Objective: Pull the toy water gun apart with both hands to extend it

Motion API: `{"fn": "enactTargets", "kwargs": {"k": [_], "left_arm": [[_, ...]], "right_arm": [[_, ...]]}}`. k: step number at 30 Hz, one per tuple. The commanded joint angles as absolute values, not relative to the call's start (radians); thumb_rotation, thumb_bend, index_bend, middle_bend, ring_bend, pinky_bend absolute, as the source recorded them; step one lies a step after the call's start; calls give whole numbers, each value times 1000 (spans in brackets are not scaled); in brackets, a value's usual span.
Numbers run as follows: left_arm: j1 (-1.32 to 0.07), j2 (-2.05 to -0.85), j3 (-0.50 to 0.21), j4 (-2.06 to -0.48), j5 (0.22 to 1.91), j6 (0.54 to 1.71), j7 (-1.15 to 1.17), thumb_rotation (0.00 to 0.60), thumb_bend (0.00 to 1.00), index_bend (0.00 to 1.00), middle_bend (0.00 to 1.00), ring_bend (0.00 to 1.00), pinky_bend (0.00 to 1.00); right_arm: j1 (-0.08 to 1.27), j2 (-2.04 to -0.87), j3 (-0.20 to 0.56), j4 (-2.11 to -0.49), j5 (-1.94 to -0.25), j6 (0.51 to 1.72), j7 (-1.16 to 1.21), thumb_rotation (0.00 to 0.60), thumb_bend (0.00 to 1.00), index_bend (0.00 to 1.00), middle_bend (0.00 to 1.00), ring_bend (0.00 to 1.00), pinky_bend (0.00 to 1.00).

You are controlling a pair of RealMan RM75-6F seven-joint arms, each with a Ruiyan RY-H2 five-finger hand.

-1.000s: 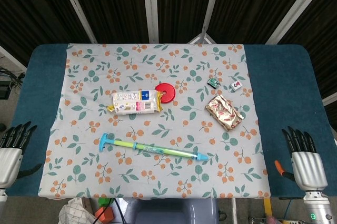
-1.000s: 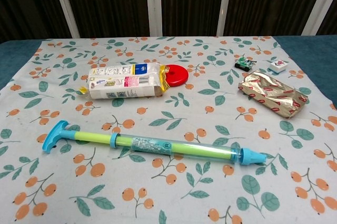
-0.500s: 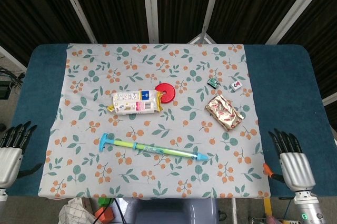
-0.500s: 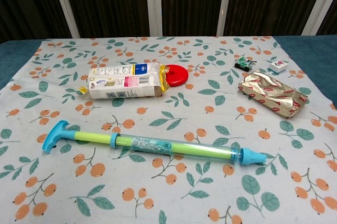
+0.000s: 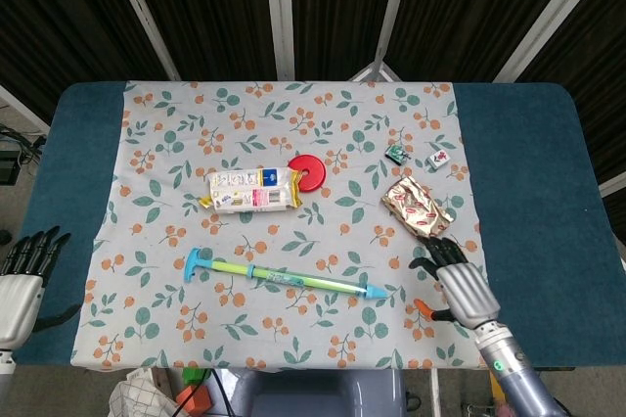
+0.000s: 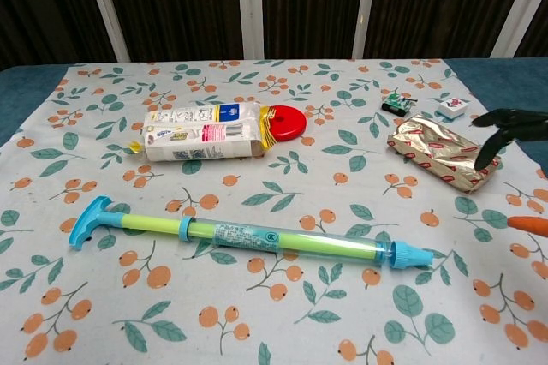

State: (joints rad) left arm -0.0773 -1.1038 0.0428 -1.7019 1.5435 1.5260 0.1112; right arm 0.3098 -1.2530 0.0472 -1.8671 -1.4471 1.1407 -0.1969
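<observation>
the toy water gun (image 6: 244,236) is lying flat on the flowery cloth (image 5: 176,339) that is covering the blue tabletop (image 5: 533,162), near the front edge and a bit left of the middle. it is long and thin, with a light blue t-shaped handle (image 6: 88,221) at its left end, a yellow-green rod, a see-through tube and a light blue tip (image 6: 411,255) at its right end. a small sticker with a round mark is sitting on the tube, but the writing is too small to read. behind the water gun a white snack packet (image 6: 202,133) is lying on its side, and it is showing blue and pink printing that is too blurry to read. a red ring (image 6: 283,122) is touching the packet's right end. a shiny gold packet (image 6: 441,152) with red marks is lying off to the right, and a tiny green toy and a small white box are sitting behind it. the right hand (image 5: 458,285) is hovering over the cloth just right of the gun's tip, with its fingers spread and nothing in it. the left hand (image 5: 22,280) is waiting at the front left edge of the tabletop, well apart from the gun, fingers apart and holding nothing.
</observation>
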Motion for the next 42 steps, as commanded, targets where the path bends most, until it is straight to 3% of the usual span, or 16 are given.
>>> {"fn": "enactTargets", "kwargs": {"k": [1,13,30,42], "left_arm": [[-77,-1103,41,-1701,1547,1525,112,600,134,31,0,0,0],[-76,-1095,33,-1697,1544,1505,87,600,134,33,0,0,0],[-74,-1098,27,-1695,1552,1498,97,600,134,33,0,0,0],[-73,-1099,22,-1696,1549,1491,102,600,135,38,0,0,0]], "right_arm": [[362,-1354,75,-1892,-1376,1092,-317,600,320,383,123,0,0],[423,-1564,76,-1807,-1215,1077,-536,600,320,384,126,0,0],[449,-1640,79,-1719,-1132,1093,-572,600,320,384,127,0,0],[471,-1671,85,-1685,-1088,1090,-574,600,320,499,146,0,0]]}}
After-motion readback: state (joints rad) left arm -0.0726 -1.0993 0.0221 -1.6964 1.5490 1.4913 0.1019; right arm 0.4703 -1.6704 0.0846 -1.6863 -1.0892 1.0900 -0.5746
